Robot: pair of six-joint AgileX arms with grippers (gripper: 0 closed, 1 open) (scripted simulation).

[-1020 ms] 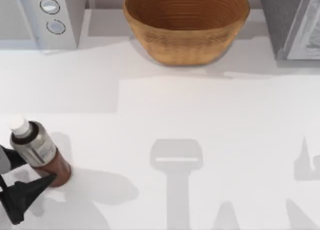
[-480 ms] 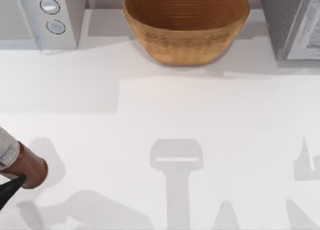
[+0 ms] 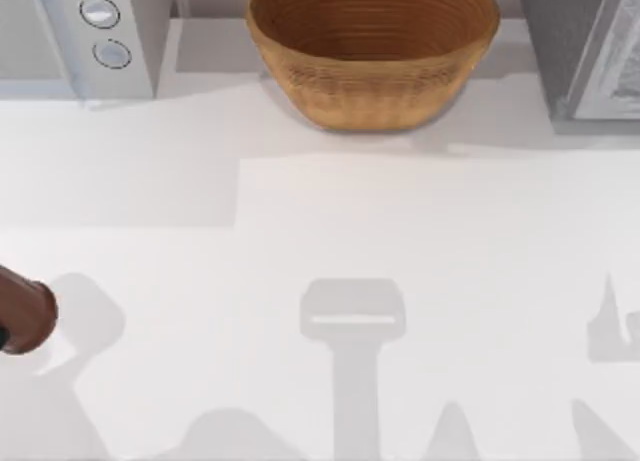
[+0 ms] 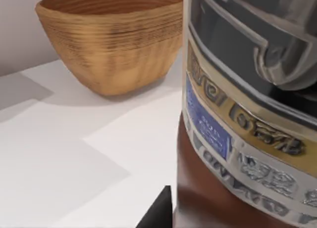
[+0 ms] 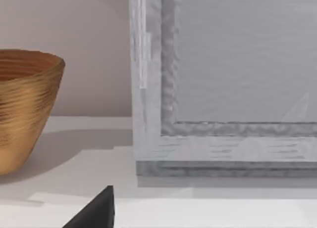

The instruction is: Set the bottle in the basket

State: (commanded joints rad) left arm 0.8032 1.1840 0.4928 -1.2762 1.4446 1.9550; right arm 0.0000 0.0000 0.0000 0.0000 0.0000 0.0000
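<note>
Basket (image 3: 372, 56) showing tan-brown weave with ribbed horizontal coils. Bottle (image 4: 247, 109) displaying a reddish-brown body, a grey embossed label band edged in gold with a small blue panel, and a dark shoulder. White tabletop (image 3: 420, 231) carrying grey shadows beside the basket.

- White table (image 3: 420, 231): flat, pale, crossed by soft grey shadows; taken as landmark.
- White appliance (image 3: 85, 36): at the table's far left corner, boxy, front panel light grey.
- Two round knobs (image 3: 100, 13) on that appliance's panel, one above the other, near its right edge.
- Grey box-like unit (image 3: 585, 46): at the table's far right corner, speckled grey side, paler framed front; the right wrist view shows its framed face (image 5: 228, 79) standing on the table.
- Pale wall (image 5: 89, 35) behind the table's far edge.
</note>
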